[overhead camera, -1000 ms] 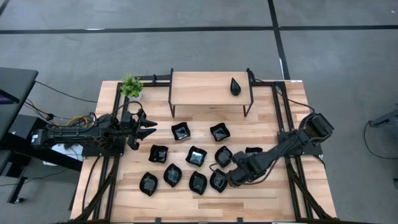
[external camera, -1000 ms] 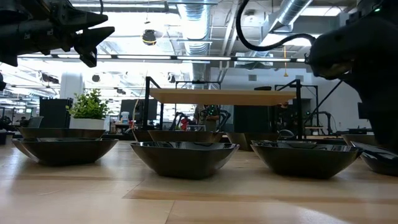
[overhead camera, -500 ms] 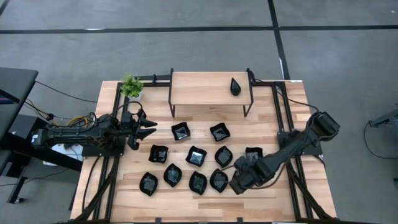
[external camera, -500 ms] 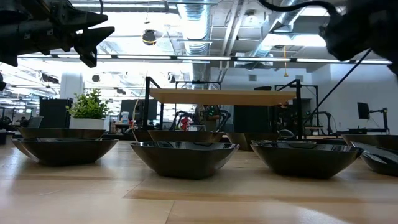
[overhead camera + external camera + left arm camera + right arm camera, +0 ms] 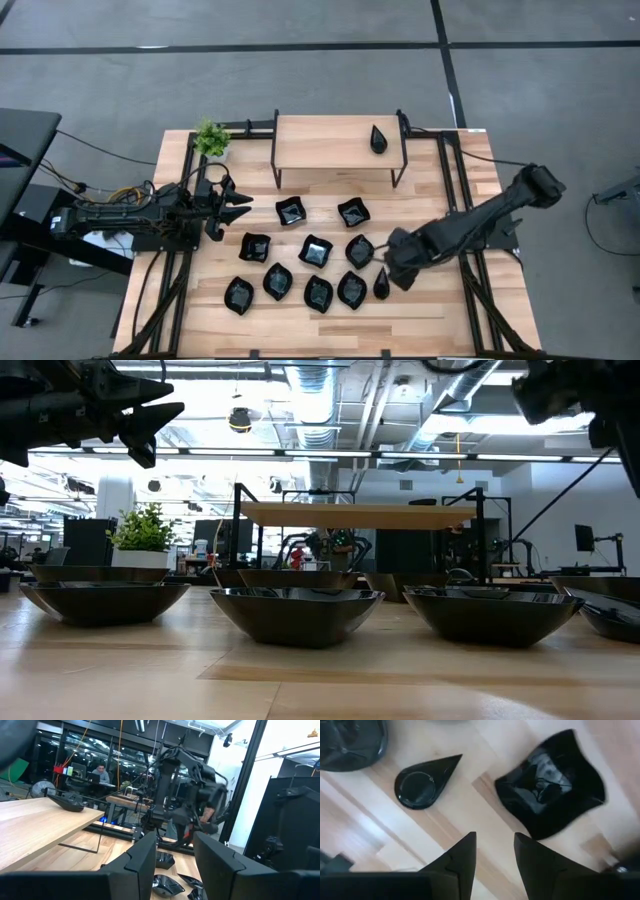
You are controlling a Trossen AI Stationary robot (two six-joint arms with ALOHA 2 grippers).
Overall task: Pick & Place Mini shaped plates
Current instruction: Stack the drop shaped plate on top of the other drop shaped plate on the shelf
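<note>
Several glossy black mini shaped plates (image 5: 315, 250) rest on their bases on the wooden table, and one teardrop plate (image 5: 378, 139) sits on the raised shelf. My right gripper (image 5: 392, 272) hangs open and empty above the table's near right part. Its wrist view looks down on a teardrop plate (image 5: 425, 782) and a wavy-edged square plate (image 5: 552, 785), both lying flat beyond its fingers. That teardrop plate (image 5: 381, 286) lies just nearward of the gripper. My left gripper (image 5: 240, 208) waits open and empty above the table's left side, high in the low view (image 5: 150, 420).
A small green plant (image 5: 211, 138) stands at the far left corner. The raised wooden shelf (image 5: 338, 142) on black legs spans the far middle. Black frame rails (image 5: 452, 170) run along the table's sides. Bare wood lies along the near edge (image 5: 300, 325).
My right arm has risen and drawn back toward the table's right edge, leaving most of the low view. The teardrop plate that its gripper covered now shows flat on the table by the near row. My left arm has kept still.
</note>
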